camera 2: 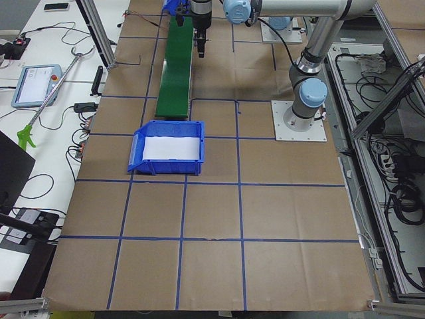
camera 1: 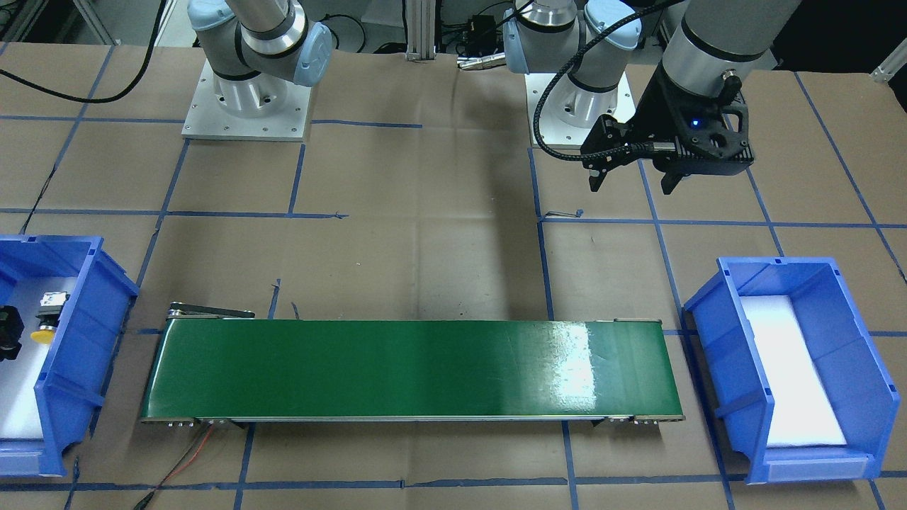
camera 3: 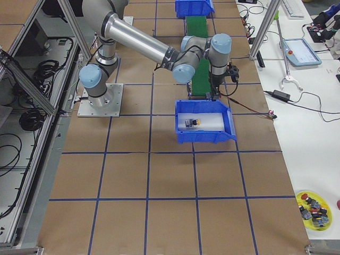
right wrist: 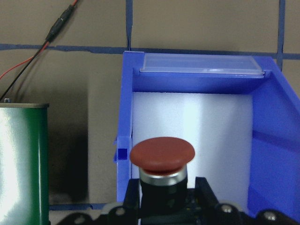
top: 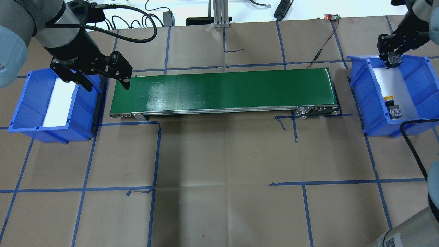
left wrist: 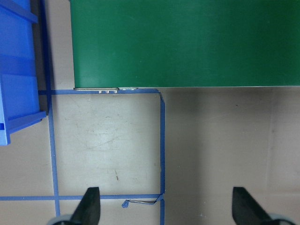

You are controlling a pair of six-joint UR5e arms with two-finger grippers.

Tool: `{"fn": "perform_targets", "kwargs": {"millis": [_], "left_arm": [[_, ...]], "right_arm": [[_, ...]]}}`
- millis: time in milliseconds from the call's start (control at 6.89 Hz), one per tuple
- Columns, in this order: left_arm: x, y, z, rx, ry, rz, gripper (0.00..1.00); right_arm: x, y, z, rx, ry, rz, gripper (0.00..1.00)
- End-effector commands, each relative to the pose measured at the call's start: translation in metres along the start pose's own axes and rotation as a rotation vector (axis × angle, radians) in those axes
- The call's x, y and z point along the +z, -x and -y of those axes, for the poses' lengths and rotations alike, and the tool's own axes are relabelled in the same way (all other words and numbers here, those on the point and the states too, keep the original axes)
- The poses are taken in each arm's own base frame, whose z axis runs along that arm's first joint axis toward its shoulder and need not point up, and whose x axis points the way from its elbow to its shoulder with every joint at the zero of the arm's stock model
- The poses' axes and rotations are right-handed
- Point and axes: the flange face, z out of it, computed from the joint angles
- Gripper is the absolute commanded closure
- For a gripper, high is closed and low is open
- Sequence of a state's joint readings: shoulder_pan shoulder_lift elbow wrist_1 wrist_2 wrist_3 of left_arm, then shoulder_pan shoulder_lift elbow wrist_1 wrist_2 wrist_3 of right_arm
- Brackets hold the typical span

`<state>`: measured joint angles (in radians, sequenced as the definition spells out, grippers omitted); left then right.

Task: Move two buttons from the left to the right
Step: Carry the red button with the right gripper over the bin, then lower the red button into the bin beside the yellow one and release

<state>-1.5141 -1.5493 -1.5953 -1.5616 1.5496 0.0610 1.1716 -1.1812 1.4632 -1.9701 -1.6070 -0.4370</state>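
Observation:
My right gripper (top: 391,63) is shut on the red button (right wrist: 161,154) and holds it above the far end of the right blue bin (top: 363,103). The red cap points up in the right wrist view, over the bin's white liner. The yellow button (top: 391,103) lies on its side inside that bin; it also shows in the front-facing view (camera 1: 46,322). My left gripper (top: 107,84) is open and holds nothing. It hangs over the bare table, beside the long side of the green conveyor belt (top: 223,89).
The left bin has a white liner (top: 60,103). A red and black wire (top: 322,44) runs from the belt's right end to the back of the table. Blue tape lines cross the brown table cover. A yellow dish of spare parts (camera 3: 314,206) sits beside the table.

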Motion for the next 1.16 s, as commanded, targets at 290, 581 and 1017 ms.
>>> {"fn": "perform_targets", "kwargs": {"millis": [290,581,1017], "left_arm": [[0.0,0.0,0.0,0.0,0.0,0.0,0.0],[0.0,0.0,0.0,-0.001,0.0,0.001,0.0],[0.0,0.0,0.0,-0.001,0.0,0.0,0.0]], "right_arm": [[0.085,-0.036,0.013,-0.027,0.094,0.046,0.95],[0.102,-0.048,0.006,-0.044,0.123,0.049,0.95],[0.134,-0.043,-0.002,-0.045,0.173,0.074,0.94]]}}
